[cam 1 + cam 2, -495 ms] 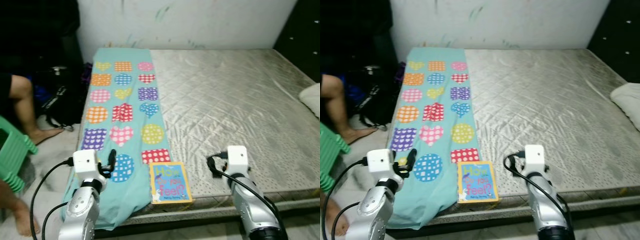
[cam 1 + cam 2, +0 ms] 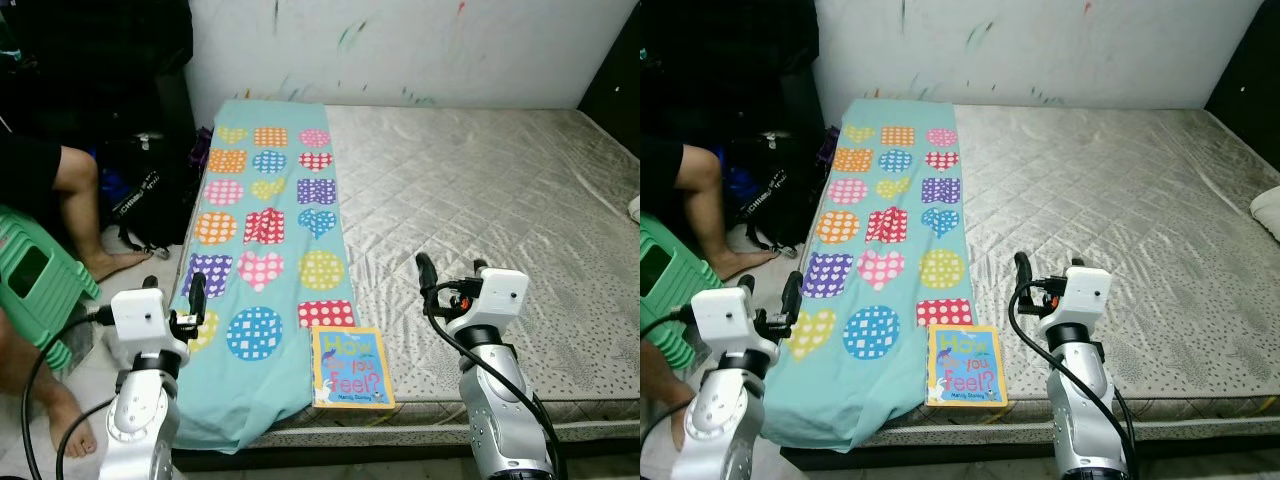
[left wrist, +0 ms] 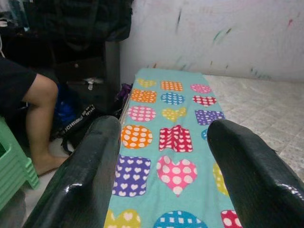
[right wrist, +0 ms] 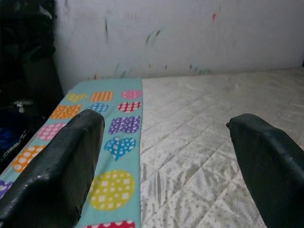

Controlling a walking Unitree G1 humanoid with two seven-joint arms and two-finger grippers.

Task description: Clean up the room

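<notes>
- While both arms are raised before us, our left tool and right tool stand wide apart and hold nothing.
- Since half a second ago our view has swung left, so the camera moved; the book lies unmoved at the mattress edge, partly on the patterned blanket.
- We judge the book the likely next pick.

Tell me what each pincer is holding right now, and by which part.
Nothing. The left pincer and right pincer are both open and empty.
</notes>
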